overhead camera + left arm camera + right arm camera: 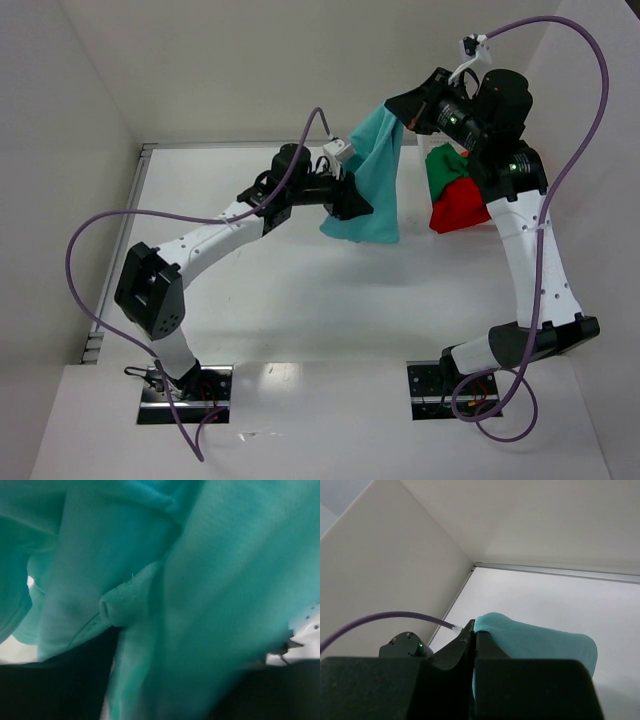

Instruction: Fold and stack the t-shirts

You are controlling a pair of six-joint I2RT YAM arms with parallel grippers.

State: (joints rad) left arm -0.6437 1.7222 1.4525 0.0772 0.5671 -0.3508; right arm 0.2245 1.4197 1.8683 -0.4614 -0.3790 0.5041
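While the white counter (300, 300) spreads wide beneath both arms, the teal t-shirt (378, 185) hangs over its far middle, raised at one upper corner and draping down in loose folds; whether its lower edge touches the counter cannot be told. At the far right of the counter, partly hidden behind the right arm, a red t-shirt (458, 210) lies crumpled with a green t-shirt (443, 168) bunched on top of it, both well apart from the left arm.

The right hand (405, 108) is held high near the back wall, its two fingers pressed together on the top corner of the teal cloth (540, 640), as the right wrist view shows. The left hand (355, 203) sits against the shirt's left edge, lower down. From the left wrist, teal cloth (200, 580) fills nearly everything, and that hand is parted.
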